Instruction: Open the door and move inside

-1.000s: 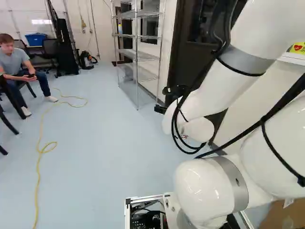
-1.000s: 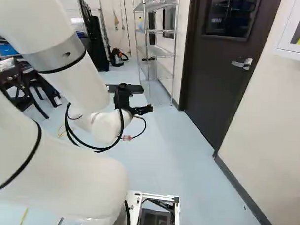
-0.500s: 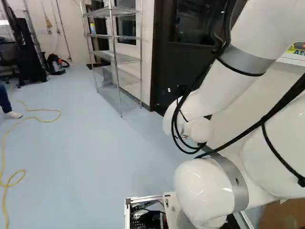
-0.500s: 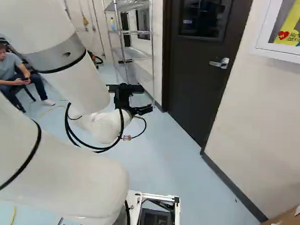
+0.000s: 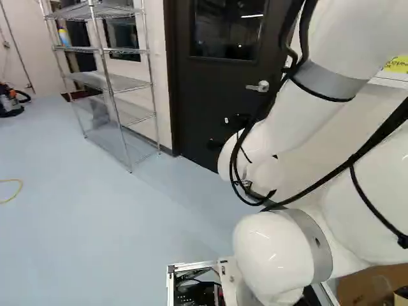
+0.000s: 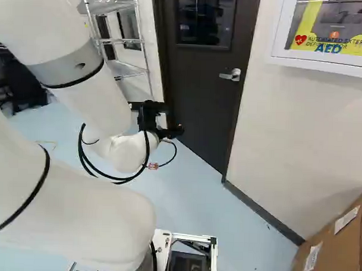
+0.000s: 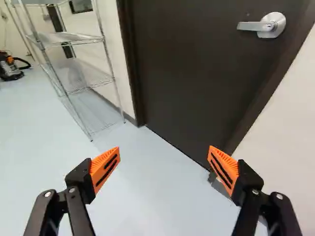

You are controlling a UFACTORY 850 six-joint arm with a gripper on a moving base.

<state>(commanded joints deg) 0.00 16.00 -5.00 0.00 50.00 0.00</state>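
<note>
A tall, dark brown door (image 7: 197,73) stands shut ahead of my robot, with a window (image 6: 206,20) in its upper part. A silver lever handle (image 7: 256,26) sits near the door's edge, on the side toward a white wall cabinet (image 6: 320,60); its bar reaches inward across the door. A wire shelf rack (image 5: 131,111) stands beside the door's opposite edge, and a cardboard box (image 6: 328,253) sits nearer me than the door, on the cabinet side. My gripper (image 7: 164,150) is spread wide, has hold of nothing, and is apart from the door. I judge the door heavy and rigid, swinging slowly on its hinges, perhaps against a closer. The lever looks like smooth, hard metal: sturdy, sprung, and a little slippery. I would take it toward the free end of the bar, well out from the round base, where a downward press should need the least force. Gripping close to the base would give poor leverage, and holding too near the tip could let it slide free as it dips. Whether the door pushes or pulls, I cannot tell, so I would test it gently.
</note>
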